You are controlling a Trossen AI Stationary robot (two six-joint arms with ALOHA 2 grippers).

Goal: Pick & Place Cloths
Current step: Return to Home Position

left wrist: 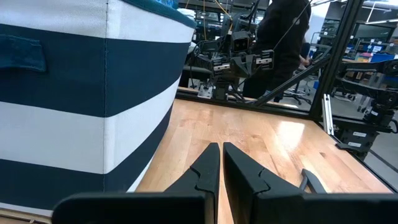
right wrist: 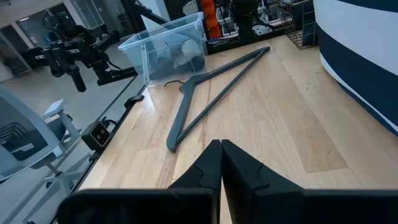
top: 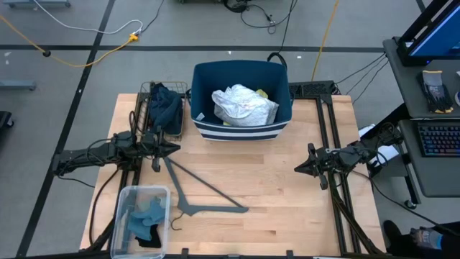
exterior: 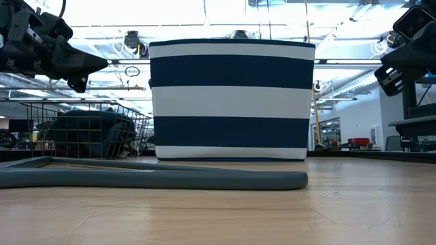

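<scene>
Left claw (top: pixel 175 147): fingers pressed together, empty, over table (top: pixel 280 208) left side, near hanger (top: pixel 205 188).
Right claw (top: pixel 297 167): fingers together, empty, over right side.
White cloth (top: pixel 244 106) in striped bin (top: pixel 241 67), yellow cloth (top: pixel 262 93) peeking beside it.
Dark cloths (top: pixel 165 106) in wire basket (top: pixel 146 90).
Blue cloths (top: pixel 144 216) in clear box (top: pixel 144 189).

A: Table (top: pixel 287 205), rear?
B: Basket (top: pixel 146 88) at left, basket cloth (top: pixel 165 108) in it; bin (top: pixel 237 132) just right of it, bin cloths (top: pixel 244 106) in it.
A: Front?
B: Box (top: pixel 121 208) at front-left corner, box cloths (top: pixel 146 216) in it; hanger (top: pixel 205 188) flat between box and bin, hook by box.
A: Sides?
B: Left gripper (top: pixel 176 147) just in front of basket; right gripper (top: pixel 297 167) near right edge.
</scene>
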